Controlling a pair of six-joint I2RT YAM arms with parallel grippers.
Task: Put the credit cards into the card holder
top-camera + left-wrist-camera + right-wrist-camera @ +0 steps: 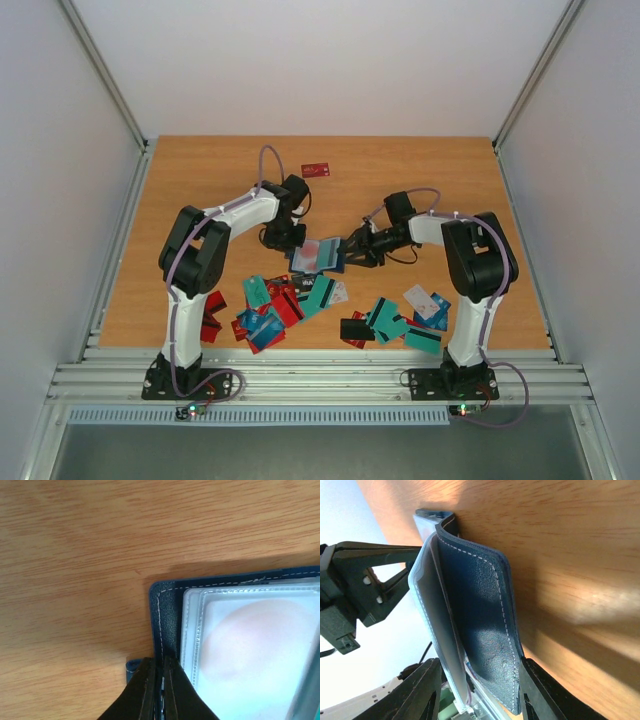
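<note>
You face a wooden table [200, 175] boxed by plain white walls [320, 60] at nine, twelve and three o'clock, with a grey metal rail [320, 378] at six.

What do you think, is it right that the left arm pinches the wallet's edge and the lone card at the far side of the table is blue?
No. The lone card at the far side of the table is red, not blue; the top view shows it. The left arm does pinch the wallet at its edge.
</note>
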